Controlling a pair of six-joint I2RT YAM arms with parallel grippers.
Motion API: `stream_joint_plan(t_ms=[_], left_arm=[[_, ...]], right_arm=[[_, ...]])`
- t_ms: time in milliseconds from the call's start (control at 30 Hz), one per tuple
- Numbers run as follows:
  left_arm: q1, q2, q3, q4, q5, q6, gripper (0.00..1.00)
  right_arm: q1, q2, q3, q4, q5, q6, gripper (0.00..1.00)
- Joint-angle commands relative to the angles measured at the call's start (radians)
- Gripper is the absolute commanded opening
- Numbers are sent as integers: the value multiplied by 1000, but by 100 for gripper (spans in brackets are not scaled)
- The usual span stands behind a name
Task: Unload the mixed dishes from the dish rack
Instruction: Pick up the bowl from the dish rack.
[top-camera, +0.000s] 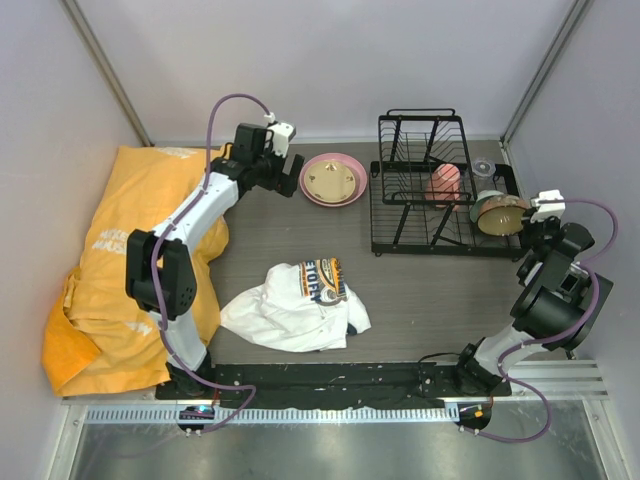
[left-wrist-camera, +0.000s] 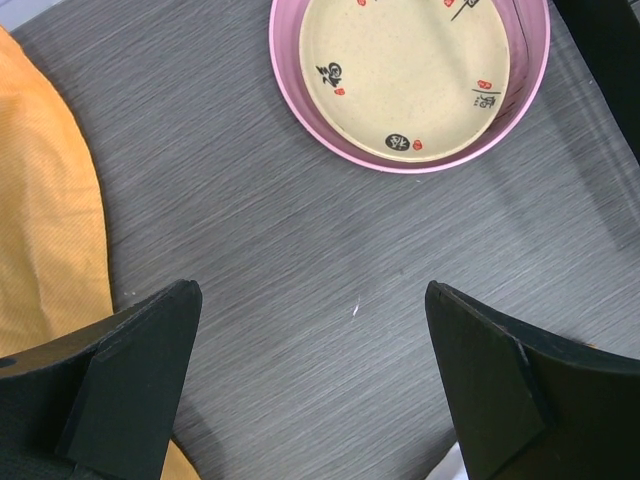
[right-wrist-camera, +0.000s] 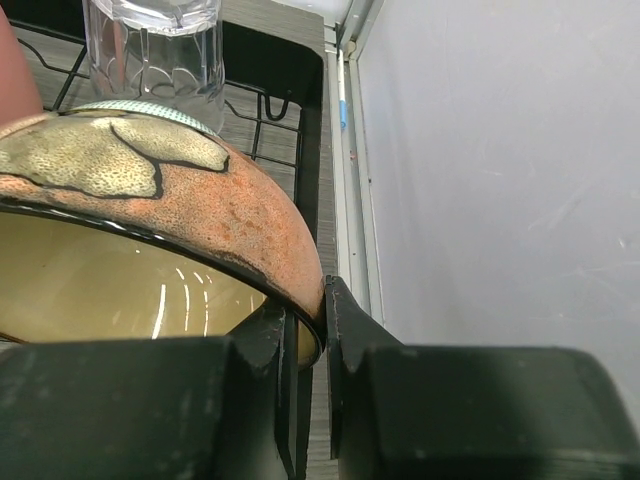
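Observation:
The black wire dish rack stands at the back right. In it are a pink mug and a clear glass, which also shows in the right wrist view. My right gripper is shut on the rim of the tan bowl at the rack's right end; its jaws pinch the rim. A mint-green rim shows just behind the tan bowl. The pink plate lies on the table left of the rack with the cream patterned plate in it. My left gripper is open and empty beside them.
A white printed T-shirt lies at the front middle of the table. A crumpled orange cloth covers the left side. A wall and a metal rail run close along the rack's right side.

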Motion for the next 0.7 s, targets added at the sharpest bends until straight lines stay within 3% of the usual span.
stream_joint_plan(t_ms=[0,667], left_arm=[[3,8,32,34,7,-10,100],[4,-15,37,26,19,-11,100]], right_arm=[[-2,-83,66,156,-22,43,1],[-2,-317,37,-48,-82,34,1]])
